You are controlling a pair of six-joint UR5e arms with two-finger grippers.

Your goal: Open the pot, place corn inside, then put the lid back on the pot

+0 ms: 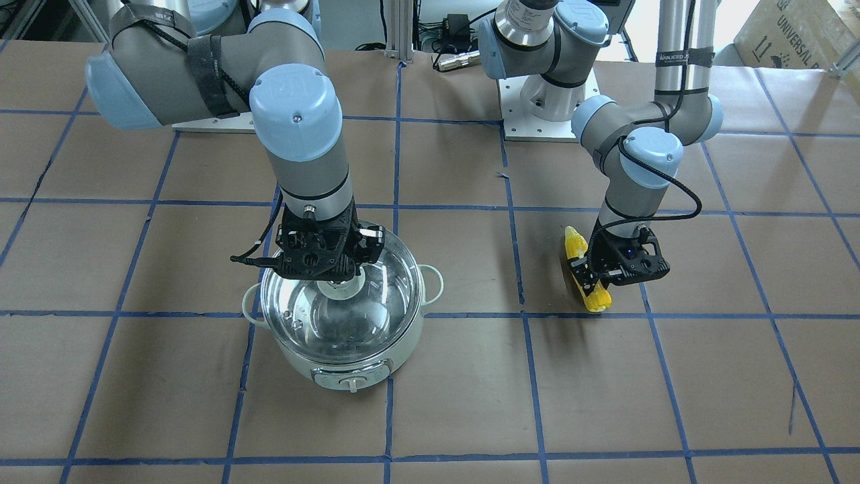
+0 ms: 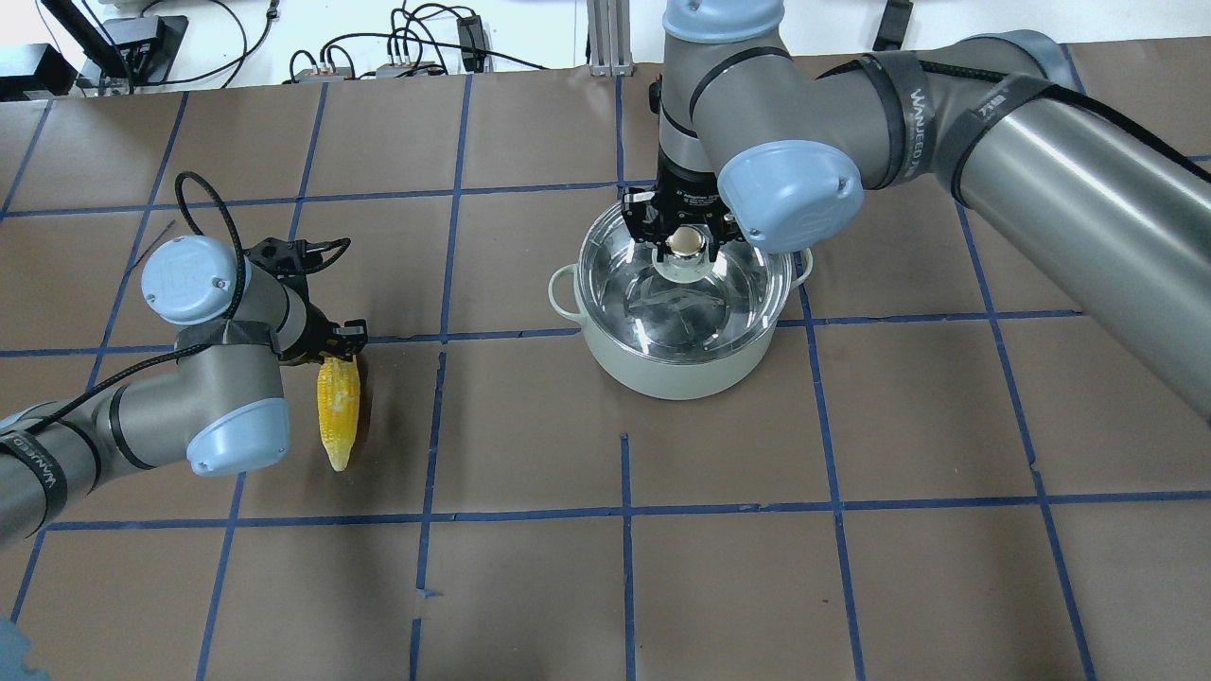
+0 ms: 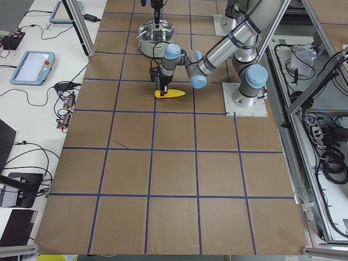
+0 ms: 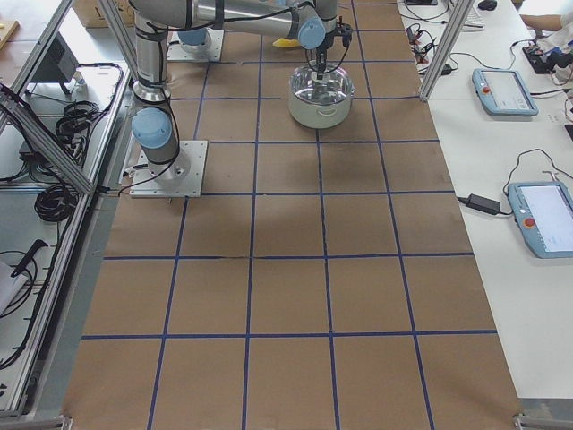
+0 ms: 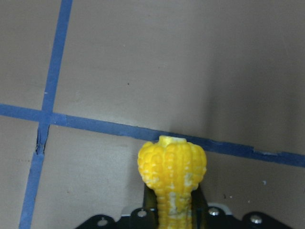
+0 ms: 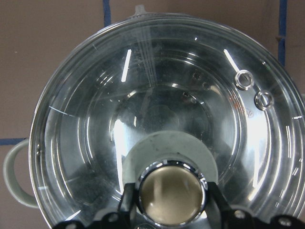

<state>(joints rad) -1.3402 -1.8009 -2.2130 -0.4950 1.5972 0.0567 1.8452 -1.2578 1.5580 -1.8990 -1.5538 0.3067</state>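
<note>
The pale mint pot [image 1: 349, 356] stands on the table with the clear glass lid [image 1: 383, 296] seated on it. My right gripper [image 1: 341, 277] reaches down over it, jaws still open and closing around the steel knob [image 6: 171, 191]. The lid [image 6: 157, 95] fills the right wrist view. The yellow corn [image 2: 339, 416] lies along the table to the robot's left of the pot, pointed tip toward the robot. My left gripper [image 2: 336, 357] is shut across its thick half. In the left wrist view the corn [image 5: 172, 167] sticks out between the fingers.
Brown paper with a blue tape grid [image 2: 624, 511] covers the table. About one grid square of bare paper separates the corn from the pot [image 2: 676, 364]. The arm bases [image 1: 547, 101] stand at the robot's edge. Tablets and cables [image 4: 501, 90] lie on side benches.
</note>
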